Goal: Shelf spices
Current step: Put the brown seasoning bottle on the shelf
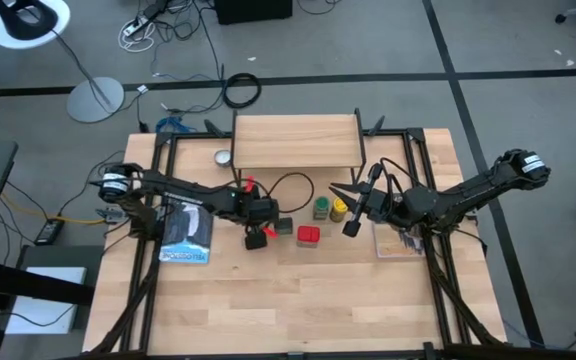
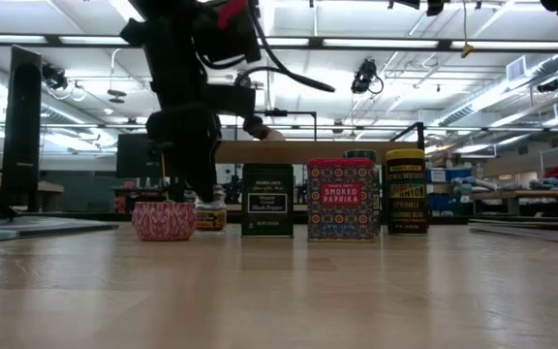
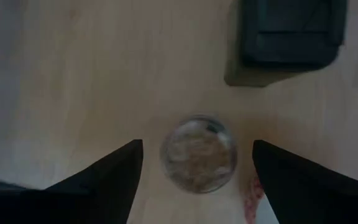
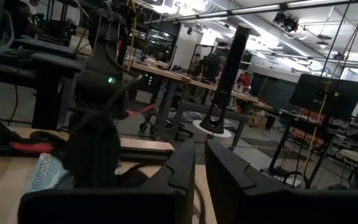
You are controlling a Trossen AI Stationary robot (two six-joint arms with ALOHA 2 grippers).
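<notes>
While the left arm reaches in from the left edge of the table, its left gripper [image 1: 257, 236] is held above the small brownish jar [image 3: 199, 154]. In the left wrist view the two dark fingers [image 3: 114, 171] are seen spread wide, one on each side of the jar's clear lid, with bare wood between each finger and the jar. A flat book [image 1: 186, 232] lies under that arm, well left of the jar.

Just right of the jar the black tin [image 2: 267, 200] is seen upright on the tabletop [image 1: 298, 300], and in the left wrist view it sits just beyond the jar, apart from it. A small pink patterned cup [image 2: 164, 220] stands left of the jar in the low view, nearer the camera. Right of the black tin the red tin [image 2: 343, 199] is placed, then the yellow jar [image 2: 406, 190]; the green-capped jar [image 1: 322, 208] stands beside the yellow one, farther back.

Just behind this row the shelf [image 1: 295, 141] is set, its plank bare, with a silver disc [image 1: 224, 157] on the table at its left end.

At the right, the right gripper [image 1: 352, 208] is held above the table near the yellow jar, its fingers [image 4: 173, 171] pressed nearly together with nothing between them.
</notes>
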